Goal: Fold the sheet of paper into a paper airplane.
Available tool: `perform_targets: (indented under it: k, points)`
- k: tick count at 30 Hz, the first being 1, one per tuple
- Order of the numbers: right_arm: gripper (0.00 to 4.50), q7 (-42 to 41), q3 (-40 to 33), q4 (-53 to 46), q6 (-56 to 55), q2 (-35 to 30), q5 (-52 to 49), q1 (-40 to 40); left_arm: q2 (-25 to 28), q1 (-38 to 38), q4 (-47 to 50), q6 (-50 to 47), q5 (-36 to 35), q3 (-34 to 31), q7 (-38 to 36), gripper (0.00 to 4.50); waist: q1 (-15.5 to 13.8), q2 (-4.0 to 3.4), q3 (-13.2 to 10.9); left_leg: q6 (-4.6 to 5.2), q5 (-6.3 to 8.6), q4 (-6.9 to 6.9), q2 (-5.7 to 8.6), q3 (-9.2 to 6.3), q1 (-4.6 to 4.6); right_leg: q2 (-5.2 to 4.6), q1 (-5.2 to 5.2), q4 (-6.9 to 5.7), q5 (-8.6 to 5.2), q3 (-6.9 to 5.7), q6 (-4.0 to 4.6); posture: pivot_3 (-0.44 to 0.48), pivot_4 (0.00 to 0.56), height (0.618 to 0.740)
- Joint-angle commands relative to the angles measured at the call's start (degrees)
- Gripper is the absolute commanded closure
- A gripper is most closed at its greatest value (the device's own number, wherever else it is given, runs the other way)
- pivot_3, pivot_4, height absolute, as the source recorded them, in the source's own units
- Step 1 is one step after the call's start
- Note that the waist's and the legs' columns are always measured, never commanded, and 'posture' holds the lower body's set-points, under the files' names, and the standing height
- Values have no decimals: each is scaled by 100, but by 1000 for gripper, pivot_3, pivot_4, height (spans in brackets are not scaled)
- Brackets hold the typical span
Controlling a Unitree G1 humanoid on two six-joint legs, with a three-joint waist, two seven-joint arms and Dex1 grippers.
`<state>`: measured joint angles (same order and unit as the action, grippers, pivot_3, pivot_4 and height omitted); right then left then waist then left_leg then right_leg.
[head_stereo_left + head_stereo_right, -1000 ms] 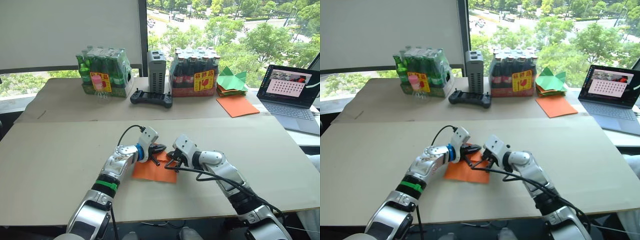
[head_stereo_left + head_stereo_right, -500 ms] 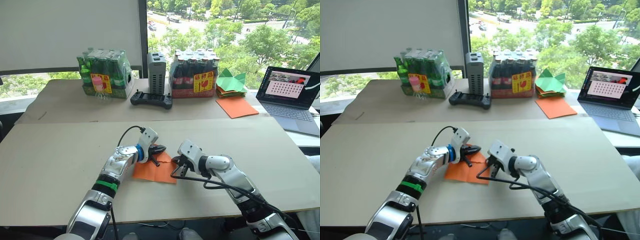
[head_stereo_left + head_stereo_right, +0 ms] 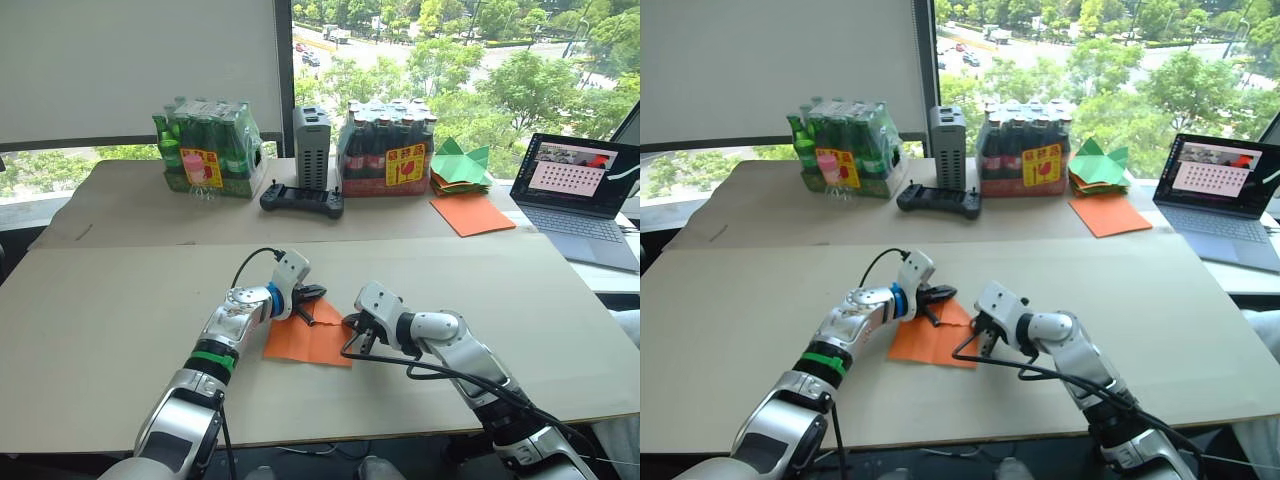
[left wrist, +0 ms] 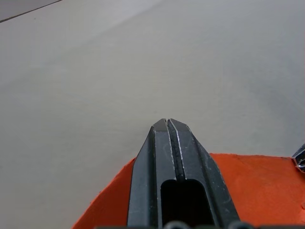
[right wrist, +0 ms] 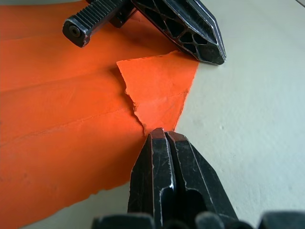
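Thin bright-orange creased sheet of paper (image 5: 71,124) lies flat on the beige tabletop (image 3: 100,300) between both grippers, one corner folded over, the flap's edge ragged. Left gripper (image 4: 167,125) fingers pressed together over its far edge. Right gripper (image 5: 164,136) fingers closed at the folded corner; whether they pinch paper is unclear.

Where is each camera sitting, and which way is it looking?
Left and right eye views: on the head, looking down over both arms at the thin bright-orange creased sheet of paper on the table.
Left wrist view: along the left gripper, jaws shut, over the paper's edge.
Right wrist view: along the right gripper, jaws shut, at a folded-over corner.
Shared: both wrist views show the paper.
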<state>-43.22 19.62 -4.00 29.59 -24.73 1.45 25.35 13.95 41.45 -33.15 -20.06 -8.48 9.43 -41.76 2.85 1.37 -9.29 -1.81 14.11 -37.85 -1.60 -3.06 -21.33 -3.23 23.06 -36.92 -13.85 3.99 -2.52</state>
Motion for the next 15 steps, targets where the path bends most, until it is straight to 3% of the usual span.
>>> perform_targets:
  k: [1, 7, 15]
  points:
    - [4479, 47, 39, 69, 102, 189, -75, -24, 96, -43, -92, -82, 143, -48, 62, 4500, 11, 0, 0, 0, 0, 0, 0, 0, 0, 0, 0, -1, 0, 0, 0, 0, 150, 740]
    - [4479, 289, -217, 120, -13, 718, -275, 207, 40, -92, 40, -147, 122, -56, 73, 4500, 34, 1, -1, 0, 0, 0, -1, -2, -5, 1, 5, -5, 0, 1, 0, 0, 150, 740]
    - [4479, 441, -136, 494, -163, 859, -196, 330, 26, -159, 160, -216, 115, -63, 91, 4500, 34, 0, -1, 0, 0, 1, -1, -2, -10, 0, 10, -1, 0, 0, 0, 0, 150, 740]
